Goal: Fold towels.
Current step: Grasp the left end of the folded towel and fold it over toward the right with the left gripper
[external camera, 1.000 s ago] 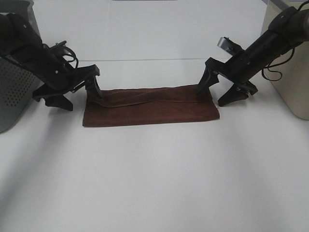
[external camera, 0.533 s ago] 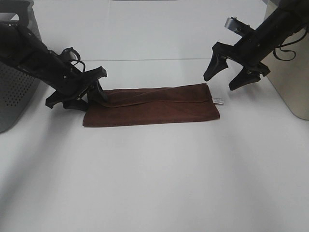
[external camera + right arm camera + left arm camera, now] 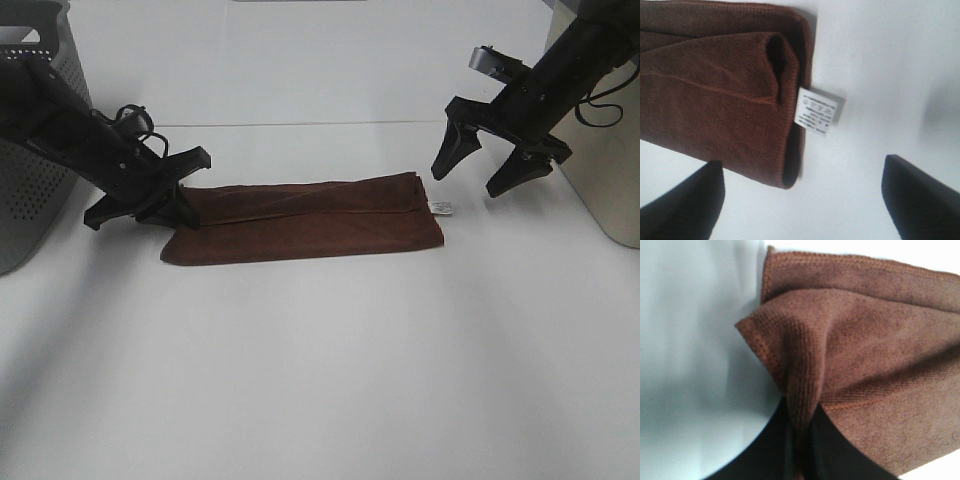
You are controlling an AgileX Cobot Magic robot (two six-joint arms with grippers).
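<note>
One dark reddish-brown cloth towel (image 3: 310,222); left end effector (image 3: 180,212) clenched on its corner, right end effector (image 3: 466,184) released; best lift low, fold evenly.

The print on the tag (image 3: 816,111) is too blurred to be read. The towel (image 3: 875,330) is cut off by both wrist views' edges, and its pinched fold is partly hidden inside the left gripper (image 3: 800,440).

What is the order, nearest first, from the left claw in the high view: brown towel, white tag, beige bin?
1. Brown towel: corner pinched in the left claw.
2. White tag: towel's right end.
3. Beige bin: far right.
</note>
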